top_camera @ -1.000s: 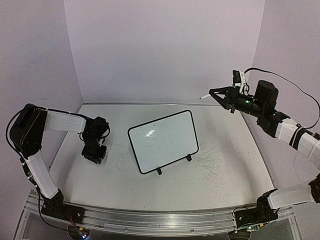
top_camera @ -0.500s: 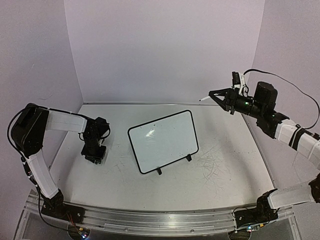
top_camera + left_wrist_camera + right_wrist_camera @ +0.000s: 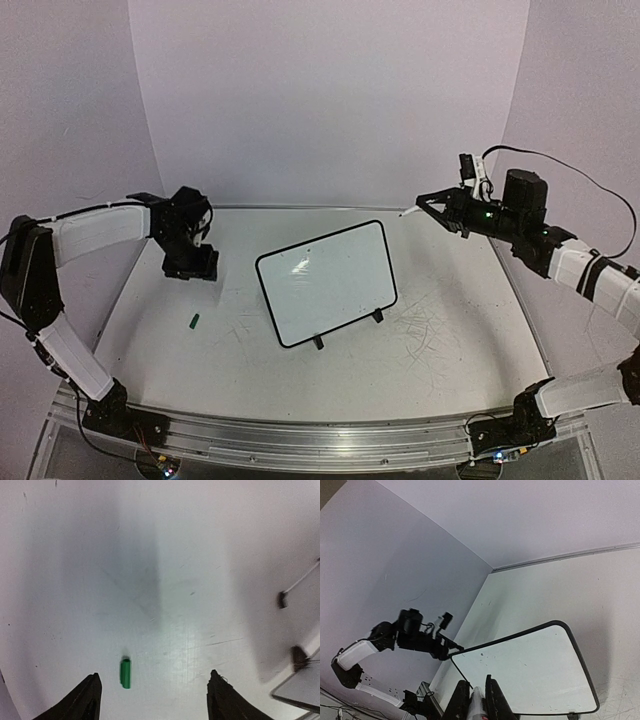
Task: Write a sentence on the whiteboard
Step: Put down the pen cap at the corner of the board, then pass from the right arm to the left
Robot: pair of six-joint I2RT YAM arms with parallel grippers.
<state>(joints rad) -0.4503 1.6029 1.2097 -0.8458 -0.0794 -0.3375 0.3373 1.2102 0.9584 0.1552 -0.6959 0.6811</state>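
Note:
The whiteboard point(image 3: 325, 283) stands tilted on two small black feet in the middle of the table, its face blank apart from small specks point(image 3: 530, 672). My right gripper point(image 3: 432, 205) hovers above its far right corner, shut on a white marker point(image 3: 408, 211) whose bare tip points left; in the right wrist view the marker point(image 3: 478, 706) sits between the jaws point(image 3: 476, 697). My left gripper point(image 3: 193, 270) hangs open above the table's left side. Under it lies a small green cap point(image 3: 125, 673), free between the spread fingers point(image 3: 87, 700).
The green cap point(image 3: 196, 320) lies left of the board, nearer the front. The board's feet point(image 3: 283, 600) and a corner show at the right edge of the left wrist view. Purple walls close off the left, back and right. The tabletop is scuffed.
My left gripper opened, rose and moved toward the back wall, leaving the green cap on the table. My right gripper with the marker sank slightly.

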